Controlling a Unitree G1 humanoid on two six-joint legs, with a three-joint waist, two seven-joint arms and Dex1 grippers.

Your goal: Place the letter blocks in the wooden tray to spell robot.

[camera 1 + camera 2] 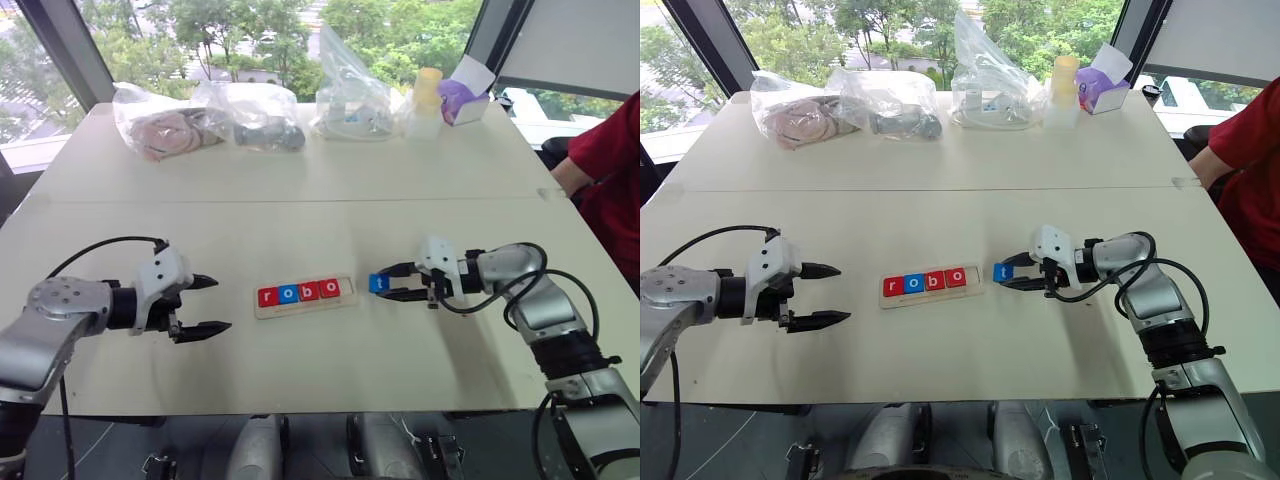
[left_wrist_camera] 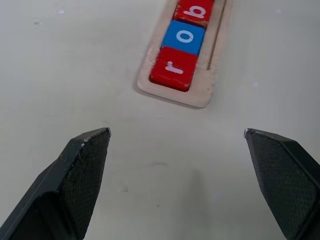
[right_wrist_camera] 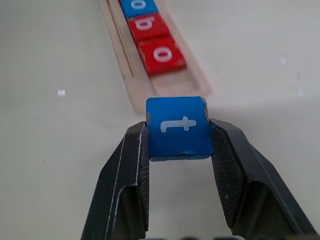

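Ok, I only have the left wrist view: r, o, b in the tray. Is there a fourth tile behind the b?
Observer: Yes, a red o tile sits after the b tile; the wooden tray has its last slot free.
Operator: Where's the t?
Observer: The right end effector is shut on the blue t tile, just off the tray's free end.
Operator: Anyone nearby?
Observer: A person in a red sleeve sits at the table's right edge.

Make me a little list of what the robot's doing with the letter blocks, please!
tray: wooden tray on the table, one slot free at its right end
in the tray: red r, blue o, red b, red o
right gripper: shut on the blue t block, just right of the tray
left gripper: open, holding nothing
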